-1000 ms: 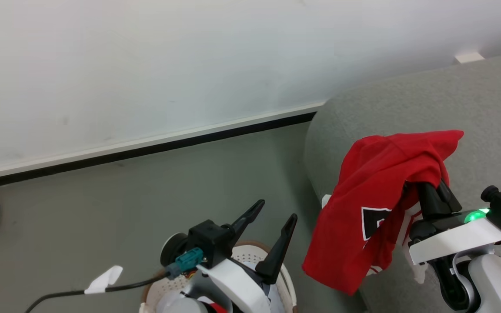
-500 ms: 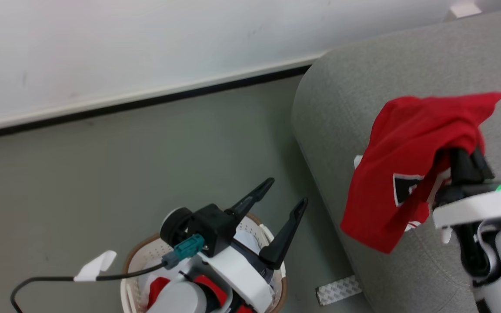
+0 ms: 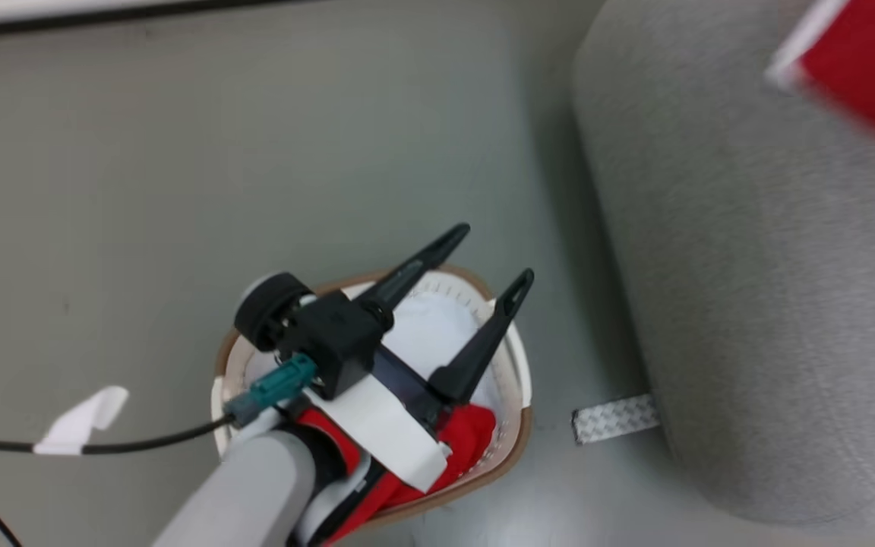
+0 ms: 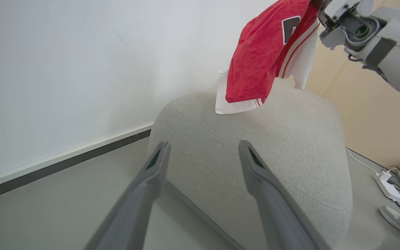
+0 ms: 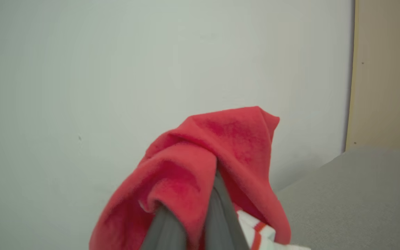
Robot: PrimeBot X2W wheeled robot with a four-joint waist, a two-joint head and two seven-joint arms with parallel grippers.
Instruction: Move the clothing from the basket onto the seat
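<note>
Pinching a red jersey in the right gripper above the grey sofa, hovering the left gripper, fingers spread, over the basket holding more red clothing.

Head looks steeply down — wrists face wall; seat shared.
</note>
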